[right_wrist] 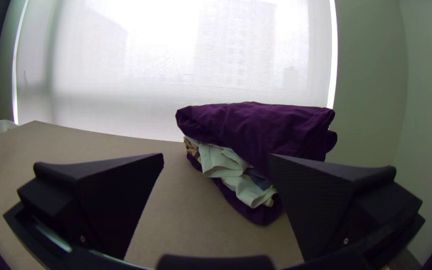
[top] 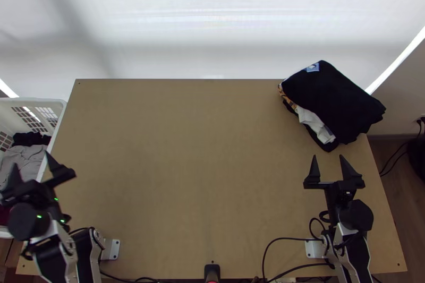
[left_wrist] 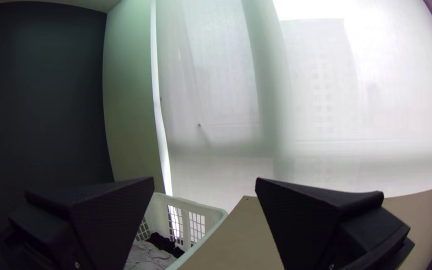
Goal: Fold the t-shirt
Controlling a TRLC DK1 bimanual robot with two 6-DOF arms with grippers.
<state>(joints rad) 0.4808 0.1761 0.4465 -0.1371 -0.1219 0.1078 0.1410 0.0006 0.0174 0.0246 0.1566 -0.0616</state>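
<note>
Nearest, the left arm's black wide-fingered gripper [top: 32, 160] hangs at the table's left side by the basket, its fingers well apart with nothing between them; the right arm's matching black gripper [top: 328, 156] is likewise released and bare, pointing up the table near the right edge. Just past the left one, in the slotted white plastic basket [top: 32, 101], a light grey cloth [top: 24, 152] lies bunched beside a crumpled black cloth [top: 32, 139]. Either could be the t-shirt, though I cannot tell which, so folding looks unstarted and the likely next step is lifting one out. The danger there is a pinch through several layers, dragging a second garment along, or fingers catching the basket's wall because they come in too low. Beyond stretches the light wooden table [top: 186, 177], and at its far right corner sits a neat-ish pile topped by a dark folded cloth [top: 329, 92], a crumpled whitish cloth [top: 313, 122] poking out beneath. If the right arm swings wide while spreading the shirt, it could knock that pile askew, perhaps off the corner
</note>
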